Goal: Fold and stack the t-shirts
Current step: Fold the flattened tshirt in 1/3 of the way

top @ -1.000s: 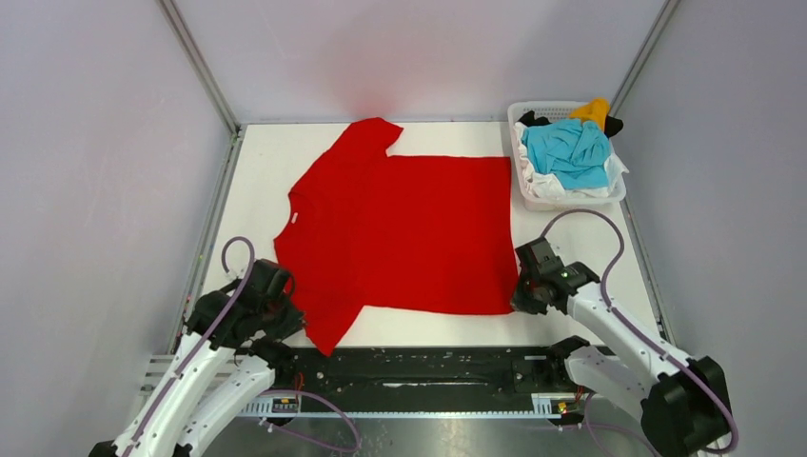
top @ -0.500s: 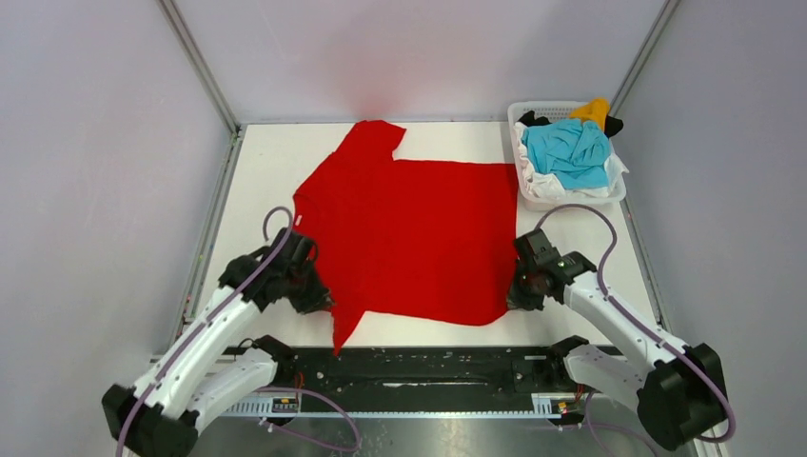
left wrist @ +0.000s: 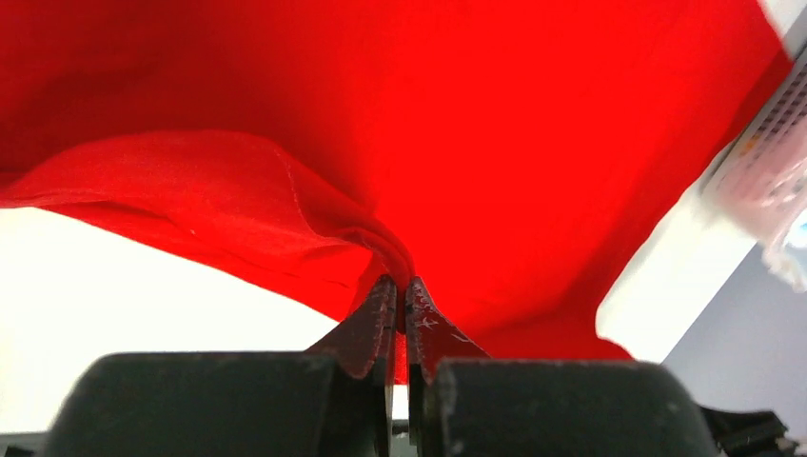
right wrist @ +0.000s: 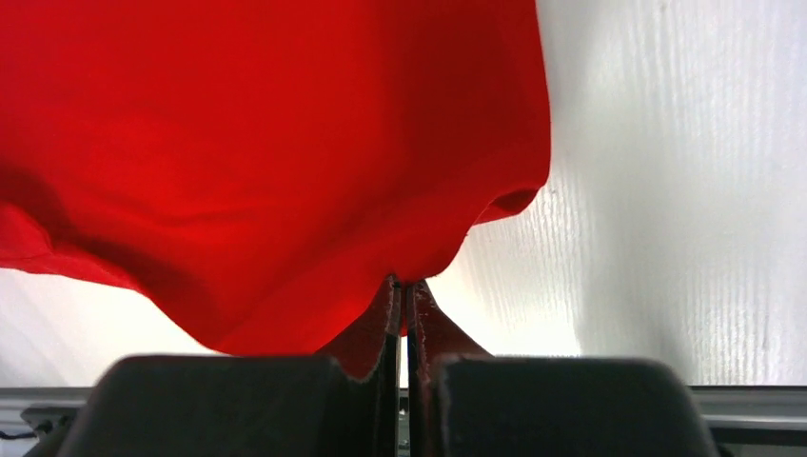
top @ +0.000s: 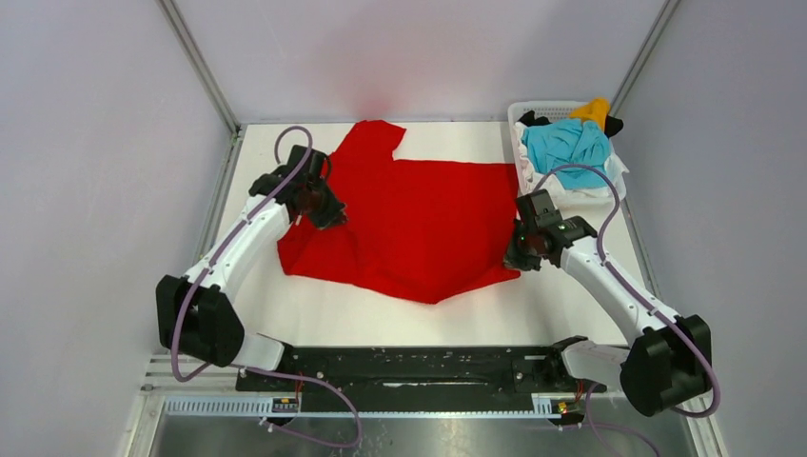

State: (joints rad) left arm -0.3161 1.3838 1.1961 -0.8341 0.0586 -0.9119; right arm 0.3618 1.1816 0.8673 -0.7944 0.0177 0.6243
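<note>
Red t-shirt (top: 419,228) on worktop (top: 381,319) centre, near edge raised in folds. Top view hides both grips behind the arms; wrist views show left claw (left wrist: 400,286) and right claw (right wrist: 402,284) each pinching its cloth. Basket (top: 542,105) of other t-shirts (top: 569,143) far right.

Your left arm (top: 243,238) and right arm (top: 614,290): white tubular links, with chunky black housings at every joint. A lilac cable (top: 293,128) runs along each arm and loops free near the wrist. Both arms bolt to one black rail (top: 419,367) at the near edge. Left gripper (left wrist: 400,297) and right gripper (right wrist: 402,293): matte black blocks, dark wedge fingers tapering to thin, scratched tips.
</note>
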